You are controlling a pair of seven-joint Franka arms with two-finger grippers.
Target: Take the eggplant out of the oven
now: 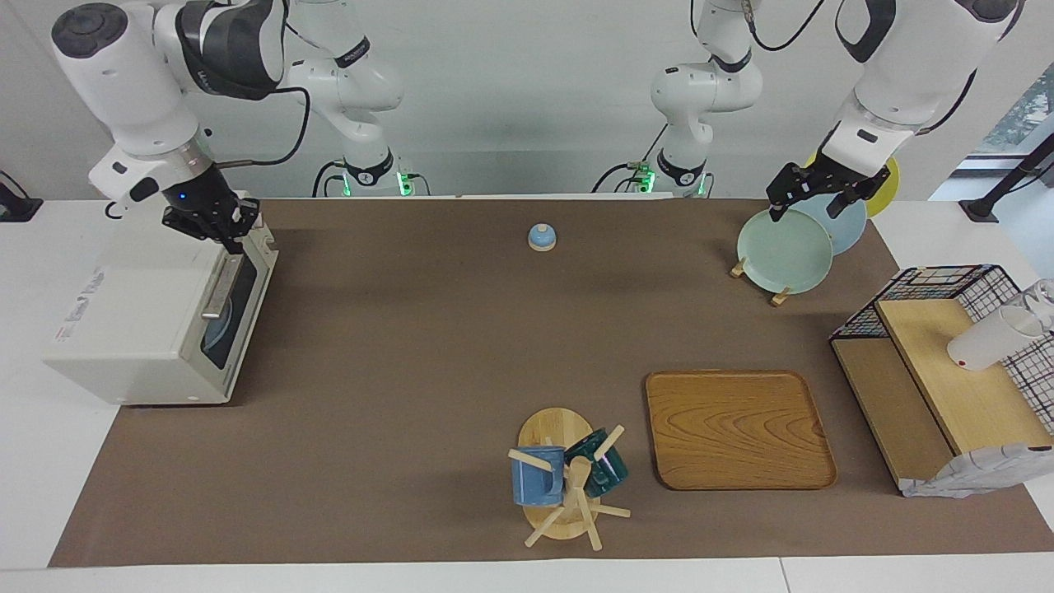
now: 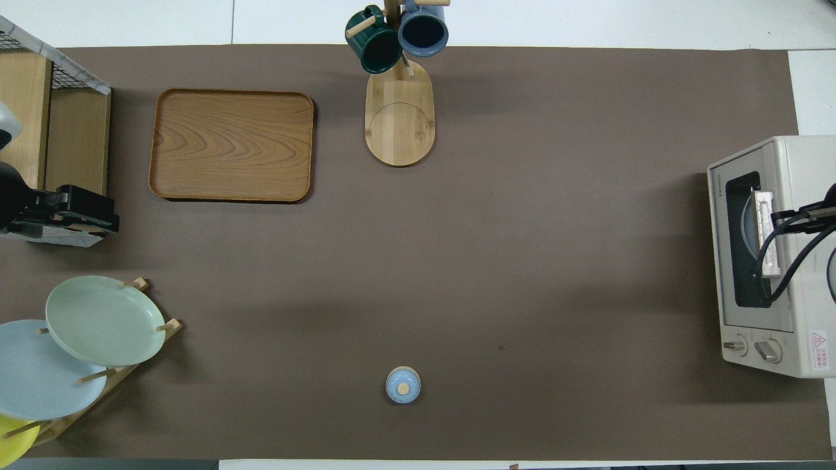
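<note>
The off-white oven (image 1: pixel 140 329) stands at the right arm's end of the table, its door with the silver handle (image 1: pixel 218 288) closed. It also shows in the overhead view (image 2: pixel 806 163). Through the dark glass I see only a pale blue plate (image 1: pixel 219 331); the eggplant is hidden. My right gripper (image 1: pixel 221 226) hangs over the top edge of the oven door, close above the handle's middle. My left gripper (image 1: pixel 807 207) is open and empty over the wire shelf's end nearest the robots.
A rack holds a green plate (image 1: pixel 784 251) and a blue plate (image 1: pixel 844 224) at the left arm's end. A wooden tray (image 1: pixel 737 428), a mug tree (image 1: pixel 568 478), a small blue lid (image 1: pixel 542 237) and a wire shelf (image 1: pixel 947 371) are also on the table.
</note>
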